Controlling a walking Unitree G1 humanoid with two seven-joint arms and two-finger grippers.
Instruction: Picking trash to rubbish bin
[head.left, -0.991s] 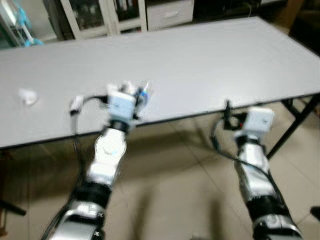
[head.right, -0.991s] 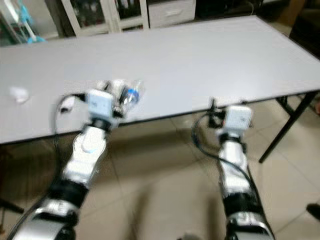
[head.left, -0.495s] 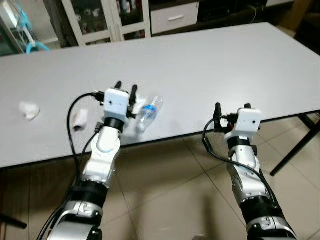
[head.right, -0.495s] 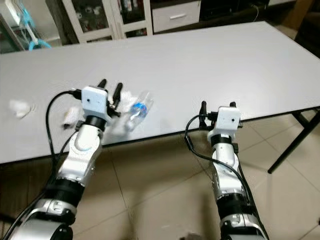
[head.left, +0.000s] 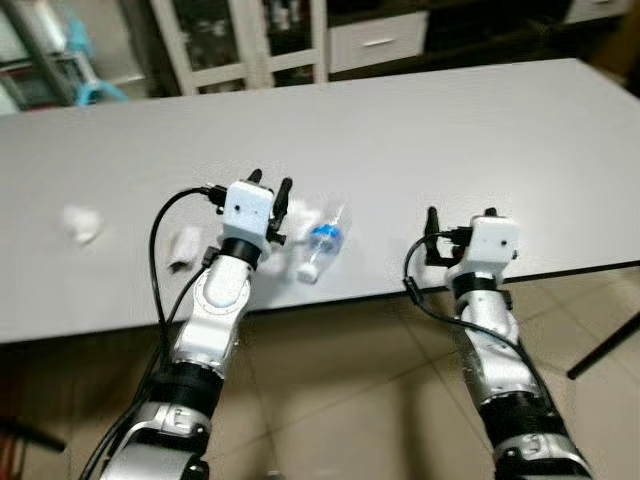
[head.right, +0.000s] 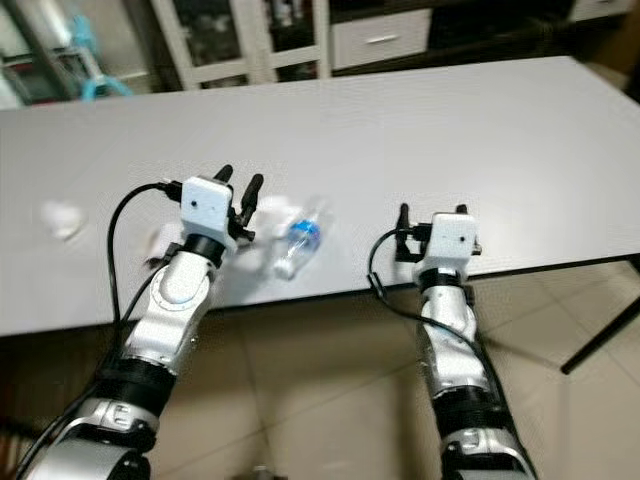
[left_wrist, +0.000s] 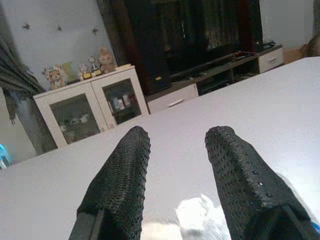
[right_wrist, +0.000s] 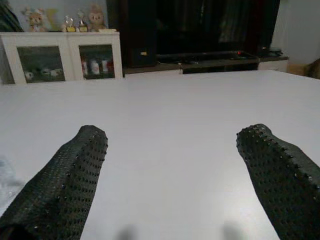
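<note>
The grey tabletop (head.left: 430, 140) spans my view. My left end effector (head.left: 270, 185) hovers above it, fingers parted, holding nothing. My right end effector (head.left: 458, 214) gapes wide at the near edge. A crushed clear bottle (head.left: 321, 243), blue label unreadable, lies at 3 o'clock of my left. Crumpled paper (head.left: 82, 222) sits at 9 o'clock.

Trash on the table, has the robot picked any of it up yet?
Not yet. The plastic bottle, a small white scrap and a crumpled tissue all lie on the table. The left gripper is open beside the bottle, holding nothing; the right gripper is open at the table's edge. Every piece is left to grab and bin.
</note>
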